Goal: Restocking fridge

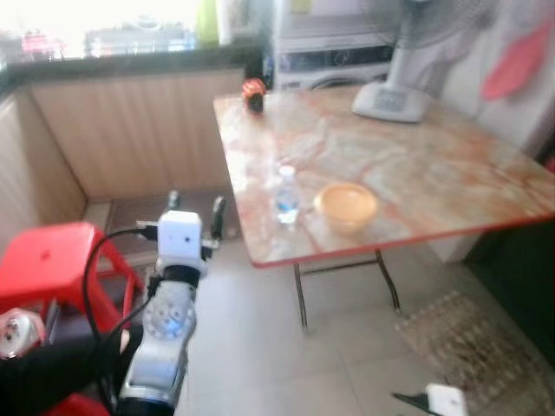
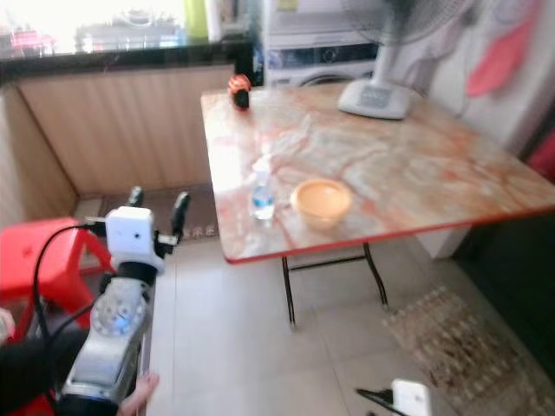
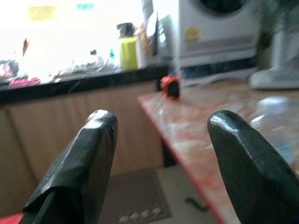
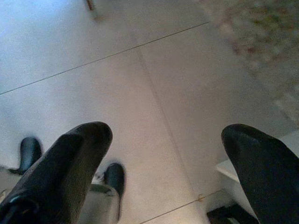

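Note:
A small clear water bottle [image 1: 287, 198] stands near the front left corner of the marble-patterned table [image 1: 434, 173], and an orange bowl [image 1: 346, 205] sits just to its right. My left gripper [image 1: 195, 208] is raised over the floor to the left of the table's edge, level with the bottle. It is open and holds nothing. In the left wrist view its fingers [image 3: 84, 158] frame the table corner, with the bottle [image 3: 275, 116] blurred beside one finger. My right gripper [image 4: 166, 158] hangs low over the tiled floor, open and empty.
A red plastic stool [image 1: 52, 260] stands at my left. On the table's far side are a small red-and-black object [image 1: 253, 94] and a fan's base [image 1: 392, 101]. A washing machine [image 1: 334, 65] and a wooden counter stand behind. A rug [image 1: 477, 347] lies at the right.

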{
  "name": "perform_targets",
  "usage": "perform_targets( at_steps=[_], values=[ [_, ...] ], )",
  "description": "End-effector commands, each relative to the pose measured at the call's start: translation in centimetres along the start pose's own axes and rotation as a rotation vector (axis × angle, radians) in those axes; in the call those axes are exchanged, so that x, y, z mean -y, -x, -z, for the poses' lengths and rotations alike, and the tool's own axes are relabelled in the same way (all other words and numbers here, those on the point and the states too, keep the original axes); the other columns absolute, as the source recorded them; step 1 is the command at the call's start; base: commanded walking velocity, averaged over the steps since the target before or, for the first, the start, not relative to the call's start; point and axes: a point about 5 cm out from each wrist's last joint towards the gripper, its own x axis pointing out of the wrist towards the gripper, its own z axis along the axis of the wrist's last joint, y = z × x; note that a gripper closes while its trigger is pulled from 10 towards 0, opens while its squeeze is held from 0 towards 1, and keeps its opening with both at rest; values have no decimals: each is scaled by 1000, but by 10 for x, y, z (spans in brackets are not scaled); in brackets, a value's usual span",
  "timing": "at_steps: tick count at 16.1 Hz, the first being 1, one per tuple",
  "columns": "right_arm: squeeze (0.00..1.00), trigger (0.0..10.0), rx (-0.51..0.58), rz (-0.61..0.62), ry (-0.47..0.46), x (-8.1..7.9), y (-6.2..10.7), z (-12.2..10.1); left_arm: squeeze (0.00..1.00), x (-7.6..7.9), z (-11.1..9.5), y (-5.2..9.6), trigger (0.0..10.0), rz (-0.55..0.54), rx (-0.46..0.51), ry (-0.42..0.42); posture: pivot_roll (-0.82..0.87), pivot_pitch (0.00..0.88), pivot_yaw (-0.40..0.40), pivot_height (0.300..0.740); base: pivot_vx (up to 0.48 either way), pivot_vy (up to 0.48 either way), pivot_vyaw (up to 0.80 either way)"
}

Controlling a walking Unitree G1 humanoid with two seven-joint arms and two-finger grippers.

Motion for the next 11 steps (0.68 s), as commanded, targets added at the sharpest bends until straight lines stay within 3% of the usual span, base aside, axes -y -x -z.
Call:
perform_targets(
  at_steps=[1, 11],
  values=[
    [0, 10000, 1, 10, -12, 5, 1, 1, 0, 2, -2, -2, 10000, 12, 7, 2, 72, 0, -25, 740, 274, 0, 0],
    [0, 10000, 7, -7, 12, 6, 1, -1, 0, 4, -7, -3, 10000, 18, 22, -3, 81, 0, -40, 740, 295, 0, 0]
  ],
)
